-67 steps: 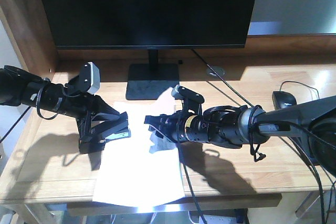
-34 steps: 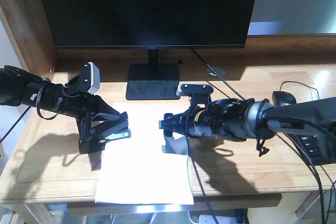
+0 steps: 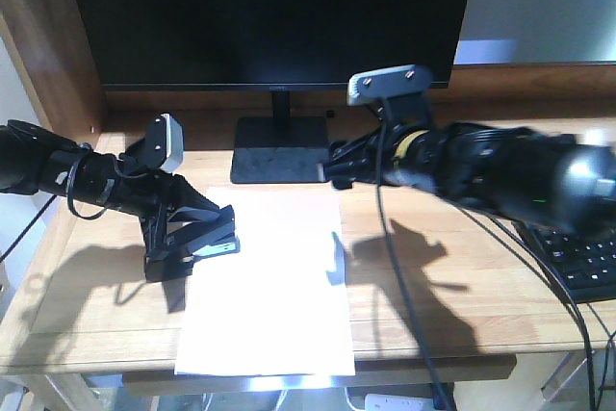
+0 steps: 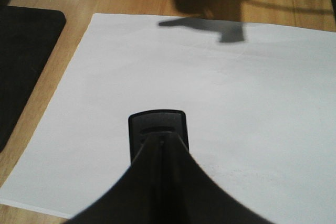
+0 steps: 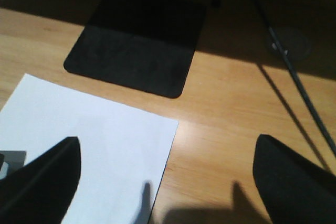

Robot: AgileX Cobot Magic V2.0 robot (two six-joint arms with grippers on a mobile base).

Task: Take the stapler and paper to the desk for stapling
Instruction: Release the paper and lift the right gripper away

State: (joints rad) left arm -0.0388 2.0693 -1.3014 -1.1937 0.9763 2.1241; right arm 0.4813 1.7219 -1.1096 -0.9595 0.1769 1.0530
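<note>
The left gripper (image 3: 192,230) is clamping the stapler (image 3: 218,245), holding its nose over the left part of the paper (image 3: 269,286), which is lying flat on the desk (image 3: 77,320) in front of the monitor stand (image 3: 277,151). The right gripper (image 5: 167,145) is hovering near the sheet's far right corner, fingers spread wide and empty. With nothing pinning the sheet, the stapler is staying still over it.
</note>
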